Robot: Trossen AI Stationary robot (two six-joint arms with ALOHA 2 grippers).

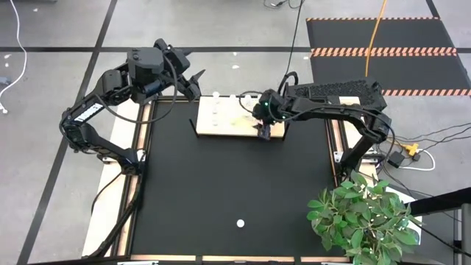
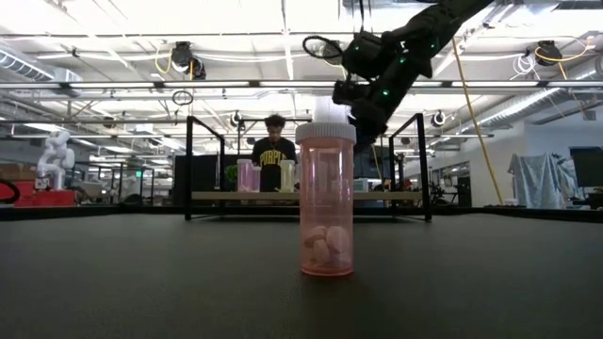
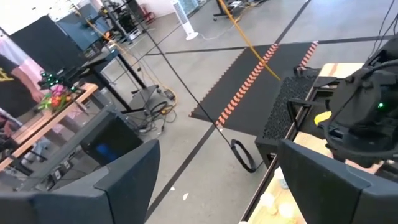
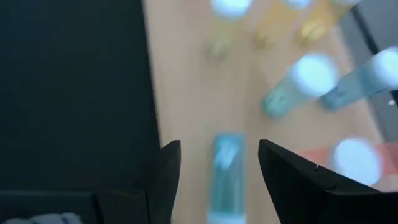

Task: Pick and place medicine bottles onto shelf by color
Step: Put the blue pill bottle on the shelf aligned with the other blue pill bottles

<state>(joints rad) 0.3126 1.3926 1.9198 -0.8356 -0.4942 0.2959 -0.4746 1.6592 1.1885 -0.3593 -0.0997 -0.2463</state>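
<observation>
right end effector (image 4: 219, 163) hangs released around a teal bottle (image 4: 227, 168) on the shelf (image 4: 186, 93); left end effector (image 3: 211, 180) released.

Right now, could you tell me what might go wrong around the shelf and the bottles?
1. The right end effector straddles a teal-blue white-capped bottle with other bottles close by; pulling away could tip one.
2. One pink translucent white-capped bottle stands alone on the black tabletop, far from the light-wood shelf; a long reach may miss it.

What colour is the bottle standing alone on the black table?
Pink bottle with a white cap, clearest in the low view.
</observation>
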